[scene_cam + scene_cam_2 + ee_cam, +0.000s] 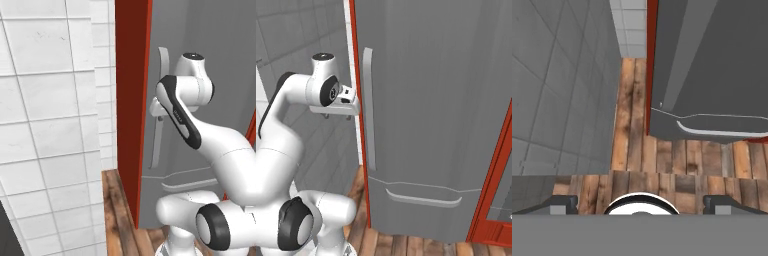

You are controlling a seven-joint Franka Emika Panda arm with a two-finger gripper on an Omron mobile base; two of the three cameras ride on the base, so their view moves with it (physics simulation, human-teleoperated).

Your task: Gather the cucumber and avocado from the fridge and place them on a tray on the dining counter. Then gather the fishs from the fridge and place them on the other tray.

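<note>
The fridge [431, 100] has a grey door with a long upright handle [369, 110] and a red side panel [131, 100]. My gripper [337, 116] hangs just left of that handle at about its mid height, pointing down at the floor. It is open and empty, its fingertips [559, 202] standing far apart in the hand view, where the gripper [642, 202] looks down past the door's lower edge [712, 131]. The door hides the fridge's inside, so the cucumber, avocado and fish are hidden. The trays and the dining counter are out of view.
A white tiled wall [50, 125] stands close on the left of the fridge, leaving a narrow strip of wooden floor [632, 125] between them. A second, curved handle [423, 199] runs across the lower drawer. A red frame [496, 175] rises at the right.
</note>
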